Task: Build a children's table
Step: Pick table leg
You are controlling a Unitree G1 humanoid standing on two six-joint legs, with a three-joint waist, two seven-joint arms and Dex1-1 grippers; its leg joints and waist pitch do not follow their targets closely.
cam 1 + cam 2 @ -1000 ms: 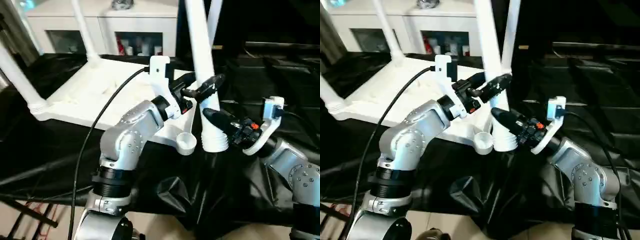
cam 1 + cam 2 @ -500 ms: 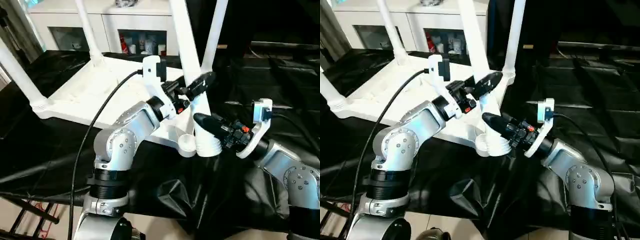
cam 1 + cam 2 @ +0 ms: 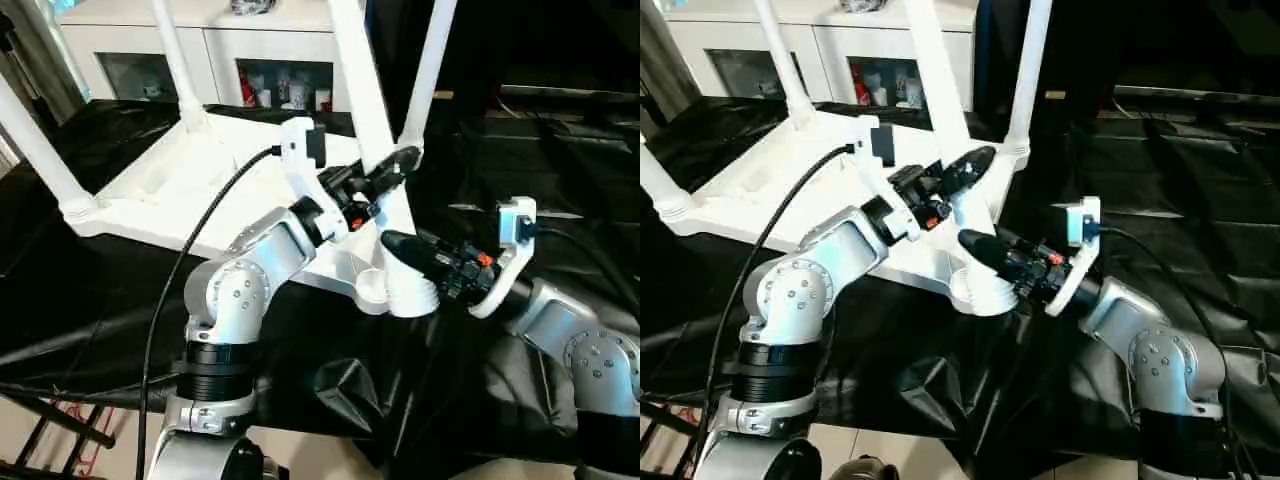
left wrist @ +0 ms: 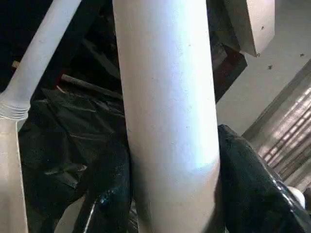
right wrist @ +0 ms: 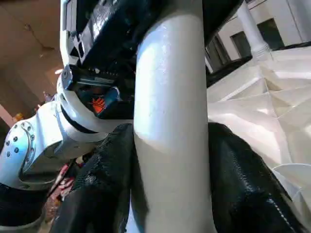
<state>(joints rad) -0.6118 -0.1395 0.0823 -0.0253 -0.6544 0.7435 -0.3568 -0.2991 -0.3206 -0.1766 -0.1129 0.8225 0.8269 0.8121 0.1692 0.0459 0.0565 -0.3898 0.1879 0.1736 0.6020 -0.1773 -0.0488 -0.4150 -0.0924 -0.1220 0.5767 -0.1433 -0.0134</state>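
**A:** What does the table look like?

**B:** The tabletop (image 3: 190,185) lies upside down on the black-draped work table (image 3: 90,290), its ribbed underside facing up. Three white legs stand in corner sockets: one at the far corner (image 3: 172,60), one at the near-left corner (image 3: 35,150), one at the far-right corner (image 3: 430,65). The fourth leg (image 3: 360,90) leans over the nearest corner, its ribbed lower end (image 3: 408,295) just beside the open round socket (image 3: 372,288), not seated in it.

**A:** And your arms?

**B:** Both reach forward and inward to that loose leg. My left gripper (image 3: 385,170) comes in from the left, higher on the tube; in the left wrist view one black finger (image 4: 248,184) sits on each side of the leg, close against it, though I cannot tell whether they are pressing it. My right gripper (image 3: 405,245) comes from the right, lower down, near the ribbed end. In the right wrist view its fingers (image 5: 243,184) are clamped on the leg from both sides.

**A:** Anything hard to make out?

**B:** The legs' upper ends run out of the picture. My left forearm (image 3: 260,265) covers part of the tabletop's near edge. I cannot tell whether the leg's end touches the socket rim. A white cabinet (image 3: 200,50) stands behind, its shelf contents too small to read.
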